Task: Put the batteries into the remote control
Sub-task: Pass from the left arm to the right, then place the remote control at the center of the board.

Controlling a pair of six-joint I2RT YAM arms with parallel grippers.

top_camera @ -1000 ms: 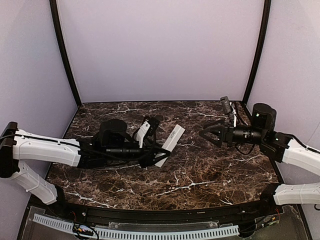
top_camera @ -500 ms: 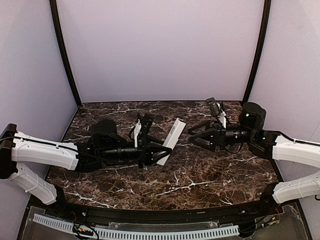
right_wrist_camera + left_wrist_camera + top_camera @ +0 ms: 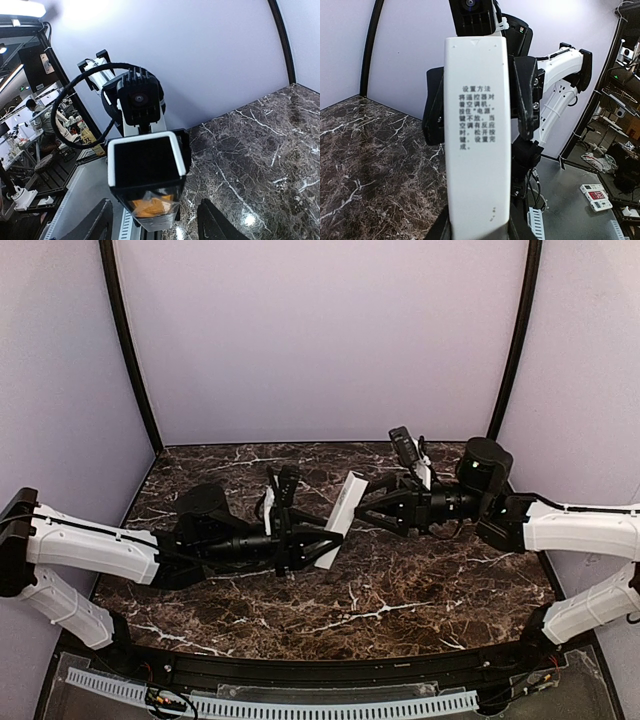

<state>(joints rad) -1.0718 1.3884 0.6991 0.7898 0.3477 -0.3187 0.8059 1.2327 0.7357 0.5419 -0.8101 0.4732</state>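
Observation:
The remote control (image 3: 341, 519), a long white bar, is held up off the table at a slant, and my left gripper (image 3: 303, 546) is shut on its lower end. In the left wrist view its printed back (image 3: 477, 135) fills the middle above my left gripper (image 3: 477, 231). My right gripper (image 3: 366, 510) is open, with a finger on each side of the remote's far end and a gap to it. The right wrist view shows that dark end (image 3: 145, 162) head-on above my right gripper (image 3: 157, 225), with an orange patch (image 3: 150, 205) under it. No batteries can be made out.
The dark marble table (image 3: 400, 590) lies below both arms. Purple walls close the back and sides, with black posts (image 3: 130, 350) at the corners. A white slotted strip (image 3: 300, 705) runs along the near edge.
My right arm has swung left up to the remote's far end, and its jaws have narrowed. The left arm has shifted a little with the remote still in its grip.

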